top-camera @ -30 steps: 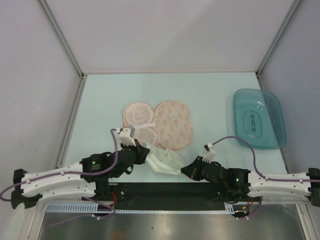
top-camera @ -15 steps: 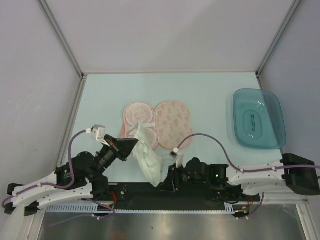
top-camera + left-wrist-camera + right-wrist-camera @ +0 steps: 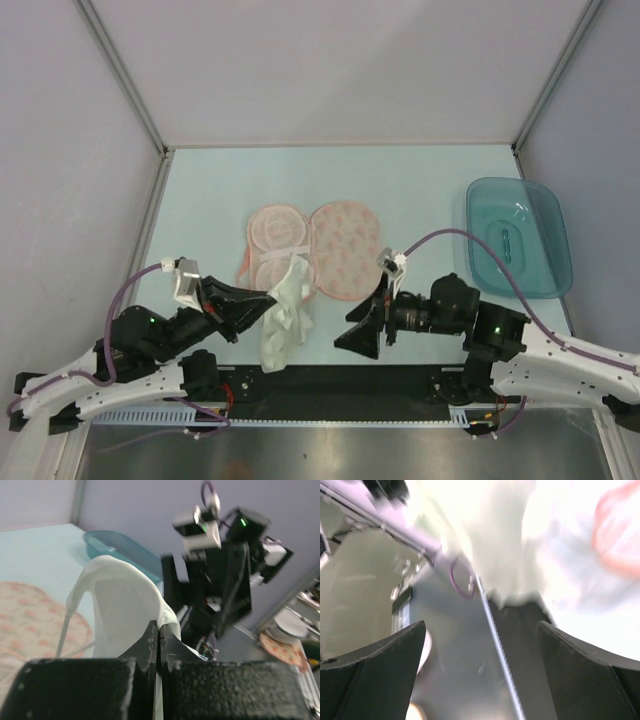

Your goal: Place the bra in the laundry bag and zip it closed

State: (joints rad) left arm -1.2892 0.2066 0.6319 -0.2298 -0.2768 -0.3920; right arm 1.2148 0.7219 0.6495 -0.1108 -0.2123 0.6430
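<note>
— While the bra (image 3: 283, 320) is clamped between the closed fingers of the left end effector (image 3: 264, 300), where is it recorded?
— It is seen hanging from that grip, over the counter (image 3: 420, 190), at the near edge of the bag (image 3: 345, 250). The bag is laid open and flat, and the bra is outside it. Nothing is held by the right end effector (image 3: 343, 332). Its fingers (image 3: 375, 665) are spread wide, just right of the bra.

No legible text or labels anywhere
</note>
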